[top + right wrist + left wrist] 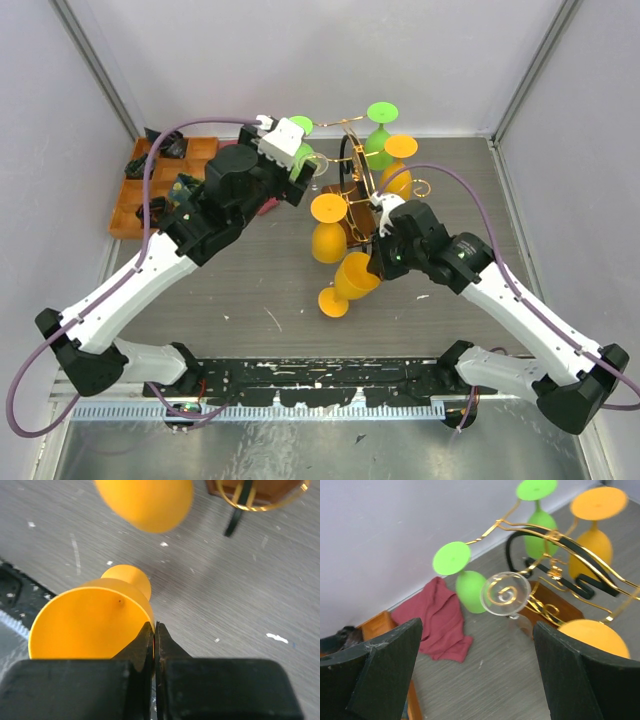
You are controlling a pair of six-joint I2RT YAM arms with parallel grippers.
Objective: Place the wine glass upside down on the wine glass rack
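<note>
The step in hand is the pickup. The orange wine glass (355, 278) is held tilted above the surface (250, 290), in front of the rack (347, 165) and apart from it. Its foot points toward the arm bases and its open bowl faces the right claw (155, 630). From the right wrist, that claw's two fingers are pressed together right at the bowl's rim. One finger seems to be inside the wall and one outside, so I judge it is pinching the thin edge rather than closed on nothing. The glass is lifted.

The left claw (476, 630) stands wide apart and holds nothing. It hovers by the rack's left side, close to a hung green glass (470, 590) and a clear one (505, 594).

Next, the pinch has to hold while the glass moves through the air. The glass then has to be turned foot-up so the stem can slide into a free wire arm. Several arms already carry glasses, and I cannot tell which one is free. A rim pinch is slight, so the glass may swing or slip as it tilts, and a slow lift would be wise.
</note>
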